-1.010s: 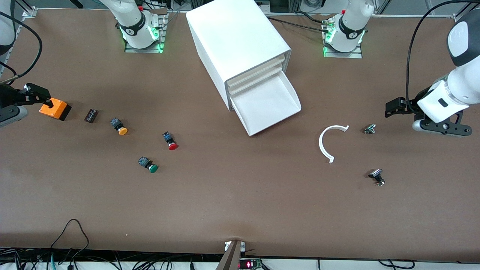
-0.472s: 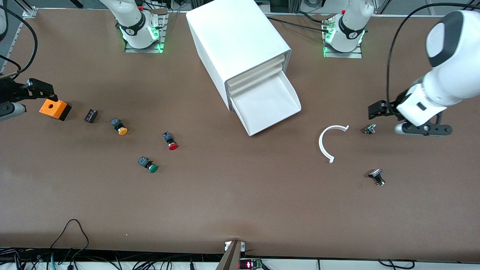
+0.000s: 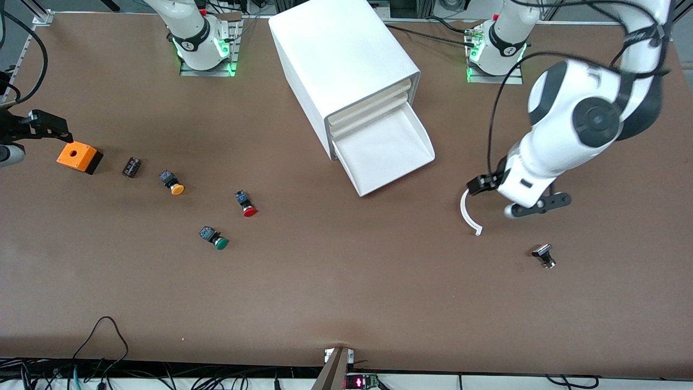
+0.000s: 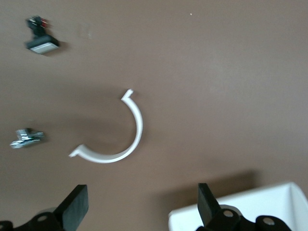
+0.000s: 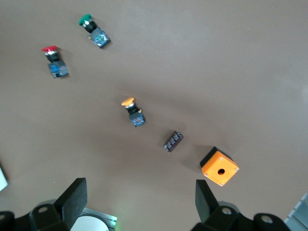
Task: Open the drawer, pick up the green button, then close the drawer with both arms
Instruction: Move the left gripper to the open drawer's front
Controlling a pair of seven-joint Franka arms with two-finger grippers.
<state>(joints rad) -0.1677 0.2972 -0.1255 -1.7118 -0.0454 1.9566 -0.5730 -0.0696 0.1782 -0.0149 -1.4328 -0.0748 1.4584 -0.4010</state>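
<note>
Left gripper [image 3: 476, 186], jaws wide and empty, now swung in from the table's end to hang over the white arc [image 3: 466, 213], near the pulled-out drawer [image 3: 385, 151]. Right gripper [image 3: 51, 129] open, empty, high beside the orange box [image 3: 79, 157]. Green button [image 3: 215, 239] lying on the table, nearer the front camera than the red button [image 3: 246, 205]. Small metal part [image 4: 26, 137] visible only in left wrist view.

Place: I take this for a robotics lab.
Evidence: two arms [image 3: 568, 124] bolted to my brown surface [image 3: 346, 292], loose cables [image 3: 103, 336], aluminium framing along its edges.
</note>
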